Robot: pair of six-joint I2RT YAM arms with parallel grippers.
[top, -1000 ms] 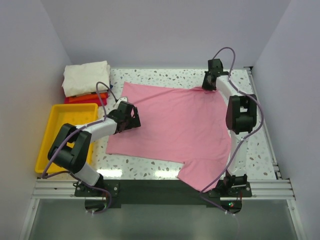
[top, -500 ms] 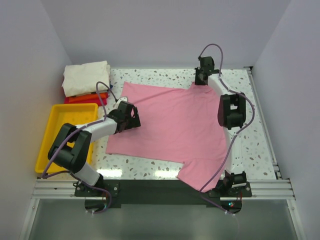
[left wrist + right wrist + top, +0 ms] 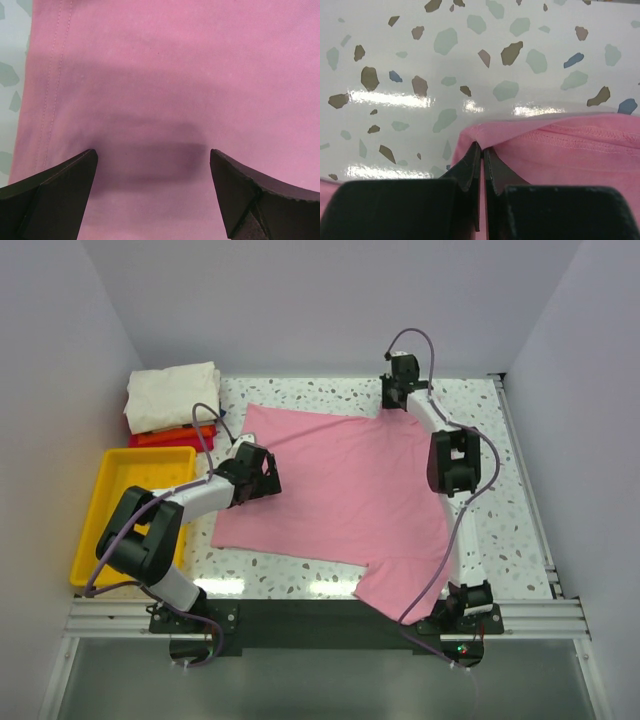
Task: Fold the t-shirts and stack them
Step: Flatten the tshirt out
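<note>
We judge the straightening of the pink shirt (image 3: 340, 490) to be in hand. It lies flat on the bench (image 3: 505, 510), one sleeve reaching past the near edge. The left hand (image 3: 152, 165) hovers spread above its left side. The right hand (image 3: 482, 150), pressed together, pinches the far edge. The next move calls for letting go of that edge. There is open room on the right; the tray (image 3: 88, 530) and the folded stack (image 3: 172, 398) crowd the left.

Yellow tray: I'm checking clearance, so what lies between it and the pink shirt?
In the top view, a strip of speckled table separates the yellow tray from the pink shirt; the left arm crosses above it.
</note>
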